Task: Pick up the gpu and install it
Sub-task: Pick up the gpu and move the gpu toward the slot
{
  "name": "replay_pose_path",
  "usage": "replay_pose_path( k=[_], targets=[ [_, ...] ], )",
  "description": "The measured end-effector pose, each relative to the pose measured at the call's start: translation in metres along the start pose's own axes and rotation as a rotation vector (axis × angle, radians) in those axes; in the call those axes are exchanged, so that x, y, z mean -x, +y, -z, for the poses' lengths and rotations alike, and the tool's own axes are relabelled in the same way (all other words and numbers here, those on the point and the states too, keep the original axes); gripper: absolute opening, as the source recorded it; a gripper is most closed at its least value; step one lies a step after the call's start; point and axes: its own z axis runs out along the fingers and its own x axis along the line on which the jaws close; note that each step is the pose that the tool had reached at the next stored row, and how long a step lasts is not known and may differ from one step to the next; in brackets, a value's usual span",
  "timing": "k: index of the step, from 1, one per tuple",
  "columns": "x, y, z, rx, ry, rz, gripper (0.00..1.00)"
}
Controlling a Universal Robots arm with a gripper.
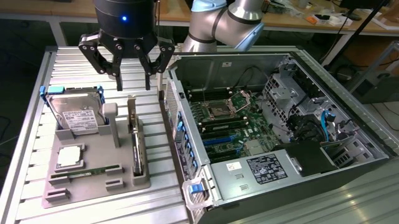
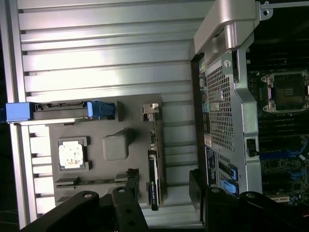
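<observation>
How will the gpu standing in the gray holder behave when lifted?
Probably stiff: the gpu is a flat board with a metal bracket. Standing on its thin edge in the gray holder, it might tip if nudged sideways.

Cannot read the white label (image 1: 80,122) on the silver boxy hard drive (image 1: 67,105). Cannot make out either face of the thin dark expansion card (image 1: 138,154), standing edge-on.

Gripper (image 2: 164,178) open, high above the gpu (image 2: 153,164). The gpu stands on edge in grey holder (image 2: 137,145) on slatted table (image 2: 106,48). Same holder carries processor chip (image 2: 72,154), memory stick (image 2: 91,182) and hard drive (image 2: 63,108). Open computer case (image 2: 227,111) sits near the holder.
</observation>
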Motion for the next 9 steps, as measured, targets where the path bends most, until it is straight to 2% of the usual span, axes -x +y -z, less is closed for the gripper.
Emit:
replay_pose_path(
  k=[9],
  targets=[
    [0.0005, -0.0072, -0.0006, 0.0001, 0.0000, 0.000, 0.54]
  ],
)
